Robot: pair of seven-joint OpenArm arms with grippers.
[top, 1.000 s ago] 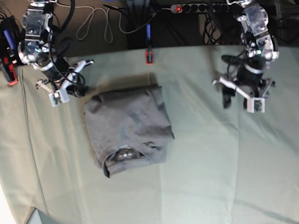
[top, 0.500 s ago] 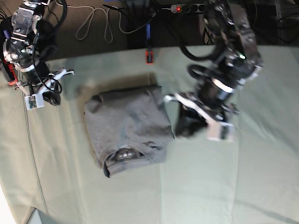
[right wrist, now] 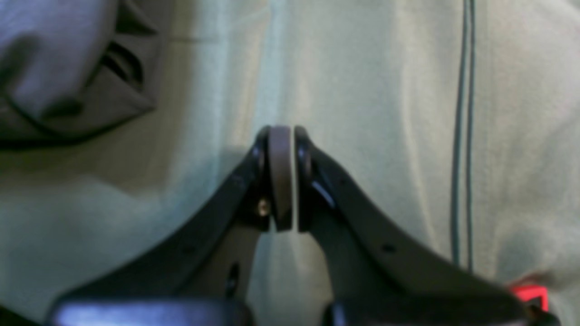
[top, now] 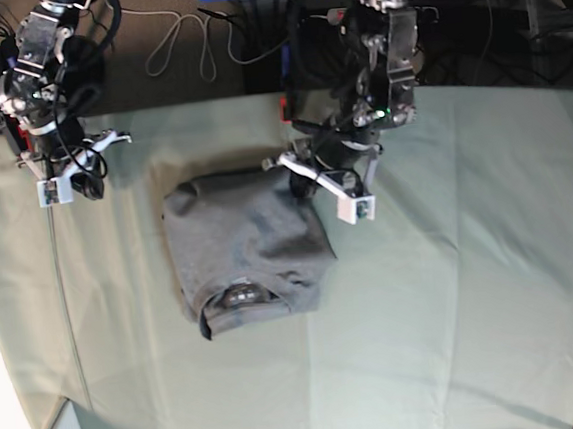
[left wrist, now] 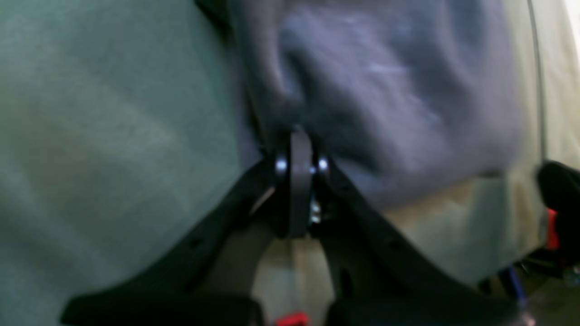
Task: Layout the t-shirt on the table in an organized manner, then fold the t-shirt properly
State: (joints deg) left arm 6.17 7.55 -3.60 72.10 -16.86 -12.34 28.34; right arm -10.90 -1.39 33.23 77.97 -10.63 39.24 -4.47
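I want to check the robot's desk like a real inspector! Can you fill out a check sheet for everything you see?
Surface: table draped in pale grey-green cloth, faint crease lines.
Job's things: dark grey t-shirt, already folded to a compact shape, collar at its near edge.
Clutter: nothing seen on the cloth.
Grippers: left gripper shut, at the t-shirt's far right corner, seemingly pinching its edge; blur hides the contact. Right gripper shut, empty, over bare cloth beside the t-shirt.
Cables: white cable looped behind the table.
Surroundings: power strip with a red light, red clamps on the edges.
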